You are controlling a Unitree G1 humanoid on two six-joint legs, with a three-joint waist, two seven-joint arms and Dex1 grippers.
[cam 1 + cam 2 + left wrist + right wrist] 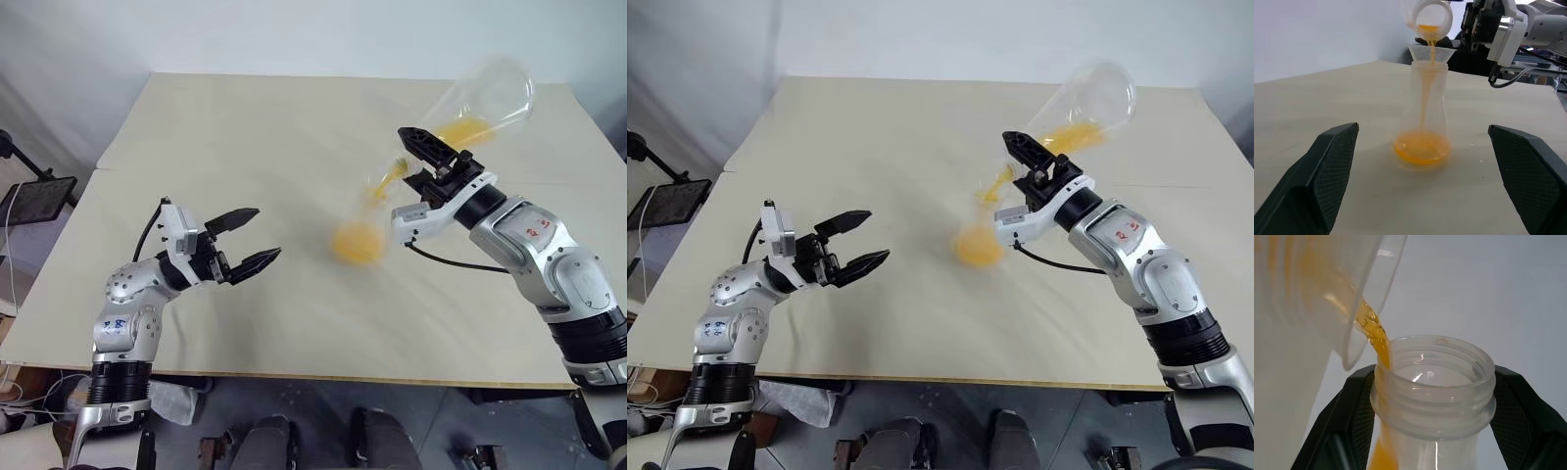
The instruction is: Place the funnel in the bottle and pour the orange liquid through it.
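A small clear bottle [1426,98] stands upright mid-table with the clear funnel [1431,53] seated in its neck. Orange liquid [1421,149] pools in the bottle's base. My right gripper [416,157] is shut on a larger clear vessel [490,98], held tilted with its threaded mouth [1432,382] down over the funnel. More orange liquid lies inside it, and a thin orange stream [1426,83] falls from its mouth through the funnel. My left gripper [266,232] hangs open and empty over the table, a short way left of the bottle and facing it.
The pale table [245,127] has bare room all round the bottle, and its front edge runs just below both arms. A black stand with a mesh panel [39,201] sits off the table's left side. Cables lie on the floor at the lower left.
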